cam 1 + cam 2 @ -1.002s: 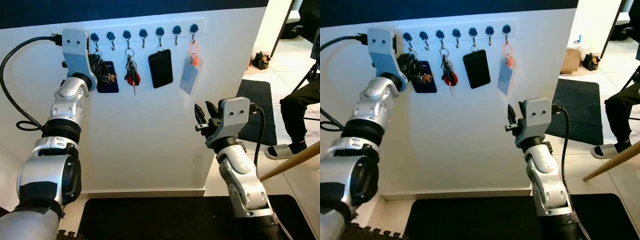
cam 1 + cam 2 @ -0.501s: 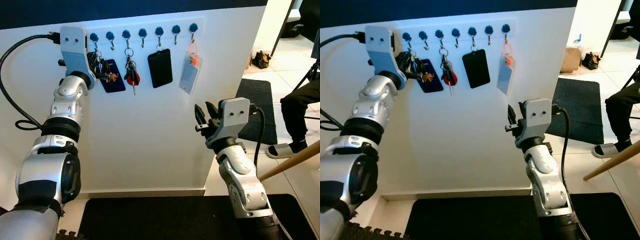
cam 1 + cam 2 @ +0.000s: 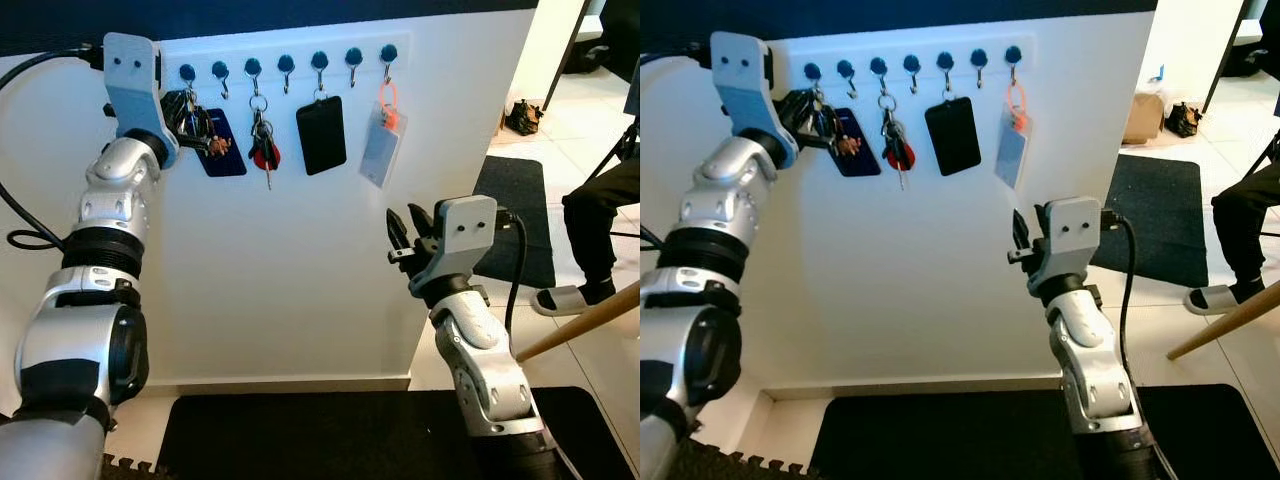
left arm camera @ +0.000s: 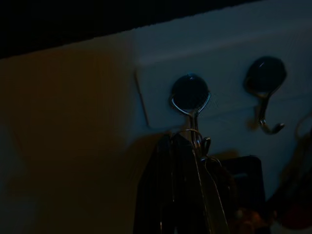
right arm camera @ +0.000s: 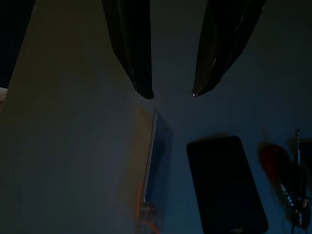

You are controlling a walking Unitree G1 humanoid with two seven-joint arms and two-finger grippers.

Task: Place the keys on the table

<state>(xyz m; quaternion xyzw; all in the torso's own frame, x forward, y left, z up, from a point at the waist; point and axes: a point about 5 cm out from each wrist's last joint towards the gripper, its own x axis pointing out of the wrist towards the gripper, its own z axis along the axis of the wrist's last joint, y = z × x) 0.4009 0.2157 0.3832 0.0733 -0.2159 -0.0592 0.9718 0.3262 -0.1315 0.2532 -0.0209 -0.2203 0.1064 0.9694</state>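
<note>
Jaws first: your right gripper point(image 3: 402, 232) hangs parted and empty in mid-air, nearer to you than the white wall point(image 3: 300, 280), its two black fingers point(image 5: 130, 46) spread with clear space between them and pointing up toward the hook rail. Behind it on the far right, a person's leg point(image 3: 598, 215) and a wooden stick point(image 3: 580, 322) sit over the tiled floor, so keep that arm's swing tight. Farther in and high on the left, your left gripper point(image 3: 185, 112) is pressed in at the leftmost hook point(image 4: 190, 95), closed around the keys point(image 3: 200, 125) that hang there against a dark blue tag point(image 3: 222, 150); the wrist view is dim, but the ring looks to be looped over the metal hook. Along the rail to the right hang a red-fobbed key bunch point(image 3: 264, 150), a black card holder point(image 3: 321, 134) and a pale badge on an orange loop point(image 3: 380, 145). Expect the keys to be light but loose and jangly, hard metal that slides in the pads and swings as one dangling cluster. You would likely do best pinching high, at the ring or the thick bunch just below it, then lifting up and away so the ring clears the hook tip rather than tugging straight out.
</note>
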